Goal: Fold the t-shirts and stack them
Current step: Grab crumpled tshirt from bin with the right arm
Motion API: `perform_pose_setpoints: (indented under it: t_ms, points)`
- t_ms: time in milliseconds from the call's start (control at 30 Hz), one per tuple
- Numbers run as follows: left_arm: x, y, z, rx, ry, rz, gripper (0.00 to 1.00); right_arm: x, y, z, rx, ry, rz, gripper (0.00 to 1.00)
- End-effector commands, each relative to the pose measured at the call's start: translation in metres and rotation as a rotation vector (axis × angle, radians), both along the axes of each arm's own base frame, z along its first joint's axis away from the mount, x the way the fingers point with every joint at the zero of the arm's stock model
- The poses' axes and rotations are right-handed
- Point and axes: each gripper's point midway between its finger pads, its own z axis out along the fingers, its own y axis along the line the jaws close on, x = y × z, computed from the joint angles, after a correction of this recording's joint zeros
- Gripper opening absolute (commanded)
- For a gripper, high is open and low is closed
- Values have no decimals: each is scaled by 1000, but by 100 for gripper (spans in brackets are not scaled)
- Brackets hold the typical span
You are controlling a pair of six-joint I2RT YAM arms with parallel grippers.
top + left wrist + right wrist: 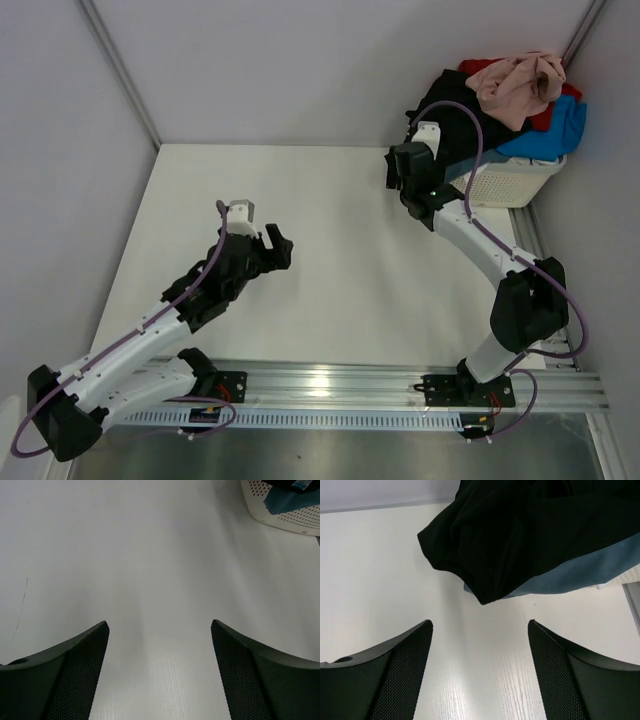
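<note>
**Grippers.** We find the left gripper (157,625) with its two fingers spread wide. Nothing lies between them and they touch nothing; only the bare white table (150,555) shows under them. The right gripper (480,622) is also spread wide and holds nothing. It sits close to the lowest fold of the black t-shirt (510,535), and we see a strip of table between the fingertips and the cloth.

**T-shirts.** The t-shirts (515,100) sit as one crumpled heap in and over the white slotted basket (510,185) at the far right corner of the table.
- The black t-shirt hangs over the basket's left side, down towards the table.
- The slate grey-blue t-shirt (580,572) lies under the black one, and its edge shows below the black hem.
- The beige-pink t-shirt (520,85) is bunched on top of the heap.
- The red t-shirt (482,68) shows from beneath the beige-pink one.
- The bright blue t-shirt (560,130) spills over the basket's right rim.

**Limits of view.** The cloth covers most of the basket, so only part of its wall shows. In the top view the right arm and its purple cable (478,135) cross in front of the black cloth. We cannot tell how many shirts the heap contains. In both wrist views the bottom edge of the frame cuts off the lower parts of the fingers.
</note>
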Motion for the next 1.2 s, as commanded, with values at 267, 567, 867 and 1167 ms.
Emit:
perform_pose_setpoints:
  t_ms: [267, 567, 867, 1167]
  points:
    - [2, 3, 10, -7, -20, 29, 87, 19, -14, 25, -37, -94, -58, 81]
    - [0, 8, 13, -5, -26, 42, 87, 54, -16, 5, -45, -62, -57, 71]
    - [-2, 12, 12, 12, -26, 50, 87, 97, -32, 3, -14, -62, -112, 37]
    - [-2, 12, 11, 17, -28, 52, 87, 107, -2, 28, -18, -74, 33, 0]
